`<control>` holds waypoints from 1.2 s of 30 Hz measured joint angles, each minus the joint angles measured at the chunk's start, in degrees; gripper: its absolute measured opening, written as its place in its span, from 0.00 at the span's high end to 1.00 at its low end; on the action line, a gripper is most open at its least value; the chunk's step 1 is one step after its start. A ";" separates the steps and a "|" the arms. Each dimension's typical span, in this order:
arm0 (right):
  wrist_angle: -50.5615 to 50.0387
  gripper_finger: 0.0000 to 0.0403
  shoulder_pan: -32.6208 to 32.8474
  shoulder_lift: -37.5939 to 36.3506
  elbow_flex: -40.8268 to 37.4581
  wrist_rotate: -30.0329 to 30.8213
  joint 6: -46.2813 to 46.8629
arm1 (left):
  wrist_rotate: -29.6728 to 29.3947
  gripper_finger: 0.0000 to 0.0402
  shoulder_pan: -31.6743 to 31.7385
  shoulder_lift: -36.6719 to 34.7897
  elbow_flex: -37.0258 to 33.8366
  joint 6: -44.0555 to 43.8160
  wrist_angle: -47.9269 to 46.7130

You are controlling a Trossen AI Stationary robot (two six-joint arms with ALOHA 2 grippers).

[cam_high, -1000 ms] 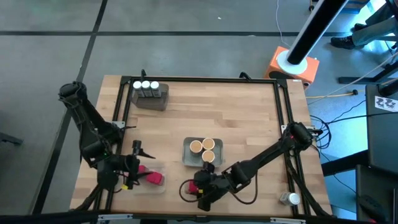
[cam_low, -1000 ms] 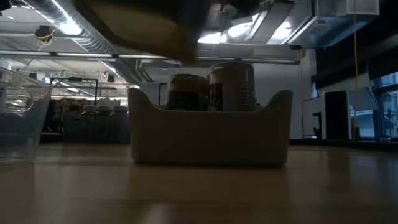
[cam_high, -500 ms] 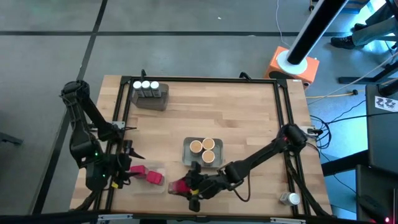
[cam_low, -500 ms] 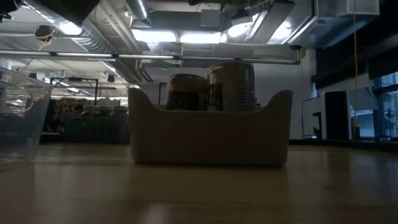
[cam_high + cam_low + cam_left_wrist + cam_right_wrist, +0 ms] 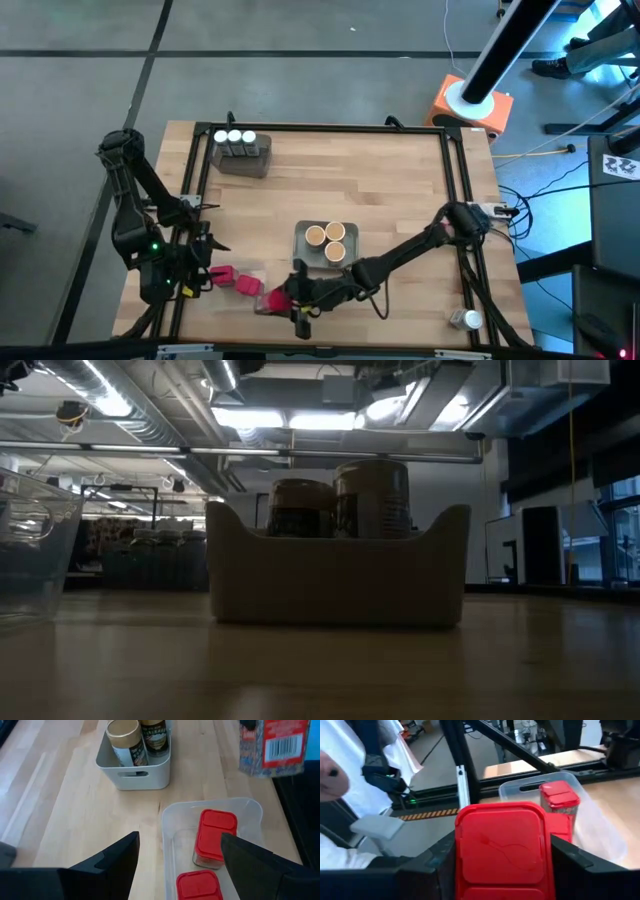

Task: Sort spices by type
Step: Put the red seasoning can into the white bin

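Tin (image 5: 281, 297) with a red lid, pinched between the fingers of the right gripper (image 5: 290, 301), hangs just beside the near-right edge of the clear tray (image 5: 262, 278), and the tray lies straight ahead of it, toward the left arm; that is the relation the drop turns on; from the right wrist the tin's red lid (image 5: 501, 845) faces the camera, with the tray (image 5: 600, 835) beyond it already holding two red tins (image 5: 560, 800); the held tin's long axis runs forward, along the fingers, roughly toward the tray; the right arm is stretched low and long across the front of the table (image 5: 390, 190), wrist far from its base, clearly the nearer arm for this piece; the left gripper (image 5: 200, 262) waits by the tray's other end with its fingers spread wide and nothing between them, looking down on the two red tins (image 5: 216, 836) and, farther off, the grey tray (image 5: 131, 767) of tan-lidded jars (image 5: 123, 734); white-capped jars (image 5: 235, 137) stand in another grey tray at the far left corner; one lone jar (image 5: 470, 320) sits at the near right edge, probably still unsorted.
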 joint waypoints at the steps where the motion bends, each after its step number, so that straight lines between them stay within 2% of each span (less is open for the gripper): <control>1: -0.04 0.46 -0.28 0.69 0.90 -0.20 -0.34 | -0.02 0.35 0.00 0.06 0.00 -0.04 -0.02; 9: -2.01 0.46 -1.23 7.99 12.41 -3.64 -4.73 | -0.02 0.35 0.00 0.15 -0.02 0.09 0.01; 18: -5.33 0.46 -2.22 15.08 24.66 -4.67 -8.51 | 0.00 0.35 0.02 0.17 -0.02 0.19 0.00; 25: -6.51 0.46 -3.34 18.75 26.86 -6.22 -8.72 | -0.01 0.35 0.00 0.19 -0.02 0.33 -0.02; 30: -10.78 0.46 -3.40 18.69 26.92 -2.22 -9.10 | -0.02 0.35 0.01 0.22 -0.02 0.35 -0.02; 36: -15.00 0.46 -3.96 18.69 26.90 -0.63 -9.04 | -0.02 0.35 0.01 0.22 -0.02 0.65 -0.02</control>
